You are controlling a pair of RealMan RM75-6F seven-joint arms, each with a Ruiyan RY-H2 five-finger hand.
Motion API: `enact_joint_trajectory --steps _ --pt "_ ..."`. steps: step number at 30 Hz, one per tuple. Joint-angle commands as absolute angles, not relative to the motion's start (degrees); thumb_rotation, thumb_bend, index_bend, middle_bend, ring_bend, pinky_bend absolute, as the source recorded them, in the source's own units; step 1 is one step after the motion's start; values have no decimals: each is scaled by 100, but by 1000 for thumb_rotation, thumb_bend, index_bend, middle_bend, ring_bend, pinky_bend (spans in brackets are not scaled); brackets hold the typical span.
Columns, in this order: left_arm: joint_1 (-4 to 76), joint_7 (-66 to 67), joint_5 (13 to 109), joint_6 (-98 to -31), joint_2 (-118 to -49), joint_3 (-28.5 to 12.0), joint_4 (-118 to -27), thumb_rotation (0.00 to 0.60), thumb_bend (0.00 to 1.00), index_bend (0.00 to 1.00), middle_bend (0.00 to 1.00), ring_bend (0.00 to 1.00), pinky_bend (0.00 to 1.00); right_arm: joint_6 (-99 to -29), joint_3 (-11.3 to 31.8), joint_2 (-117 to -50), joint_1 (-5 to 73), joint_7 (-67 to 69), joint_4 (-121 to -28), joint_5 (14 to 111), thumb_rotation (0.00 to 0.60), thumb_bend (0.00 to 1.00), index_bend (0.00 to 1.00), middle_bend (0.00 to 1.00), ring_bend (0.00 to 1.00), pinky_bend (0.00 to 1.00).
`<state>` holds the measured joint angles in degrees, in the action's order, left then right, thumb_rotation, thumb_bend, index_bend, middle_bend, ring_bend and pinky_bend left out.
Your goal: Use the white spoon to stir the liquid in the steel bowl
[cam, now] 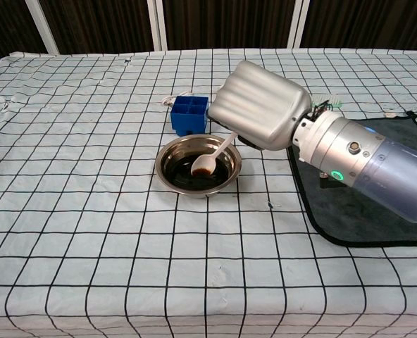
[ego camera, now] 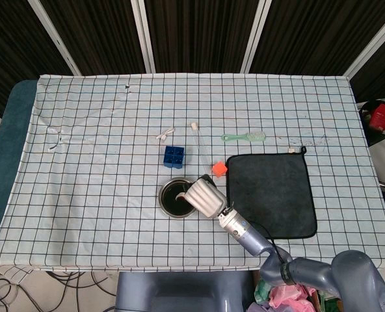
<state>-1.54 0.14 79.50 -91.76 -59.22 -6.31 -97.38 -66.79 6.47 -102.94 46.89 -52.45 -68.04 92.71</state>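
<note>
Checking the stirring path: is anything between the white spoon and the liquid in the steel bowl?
Nothing visible. The right robot hand holds the white spoon, whose tip already sits over the dark liquid inside the steel bowl.

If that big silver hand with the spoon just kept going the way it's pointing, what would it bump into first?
Most likely the steel bowl: the right hand points level to the back left, over the bowl's edge, and the white spoon it holds already reaches into the dark liquid. Depth is approximate.
</note>
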Motion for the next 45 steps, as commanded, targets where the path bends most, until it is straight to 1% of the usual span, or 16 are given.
enact_joint_trajectory --steps 1,11,18,28,35,40,45 --pt "-157 7 7956 -9178 -5920 -628 -9742 600 219 95 0 0 0 -6678 556 -10147 4595 -5324 -7060 9294 600 390 702 899 1000 1000" --pt "-170 12 7969 -9213 -5923 -630 -9744 600 219 96 0 0 0 -6663 533 -10051 4530 -5422 -7507 9360 600 393 705 899 1000 1000" --pt "-177 22 7969 -9224 -5925 -630 -9739 600 219 96 0 0 0 -6565 633 -10249 4589 -5392 -7432 9299 600 393 706 898 1000 1000" --pt "-186 -13 7995 -9229 -5910 -619 -9740 600 219 96 0 0 0 -6517 886 -10660 4760 -5184 -6926 9205 600 393 707 899 1000 1000" --pt "-176 15 7972 -9217 -5922 -631 -9732 600 219 96 0 0 0 -6541 1059 -10962 4858 -4976 -6279 9077 600 393 707 898 1000 1000" --pt "-184 12 7976 -9223 -5915 -626 -9740 600 219 96 0 0 0 -6587 1079 -11037 4897 -4881 -6012 9073 600 392 707 899 1000 1000" --pt "-177 31 7964 -9219 -5925 -635 -9739 600 219 96 0 0 0 -6610 1035 -10967 4884 -4896 -5982 9089 600 393 707 898 1000 1000"
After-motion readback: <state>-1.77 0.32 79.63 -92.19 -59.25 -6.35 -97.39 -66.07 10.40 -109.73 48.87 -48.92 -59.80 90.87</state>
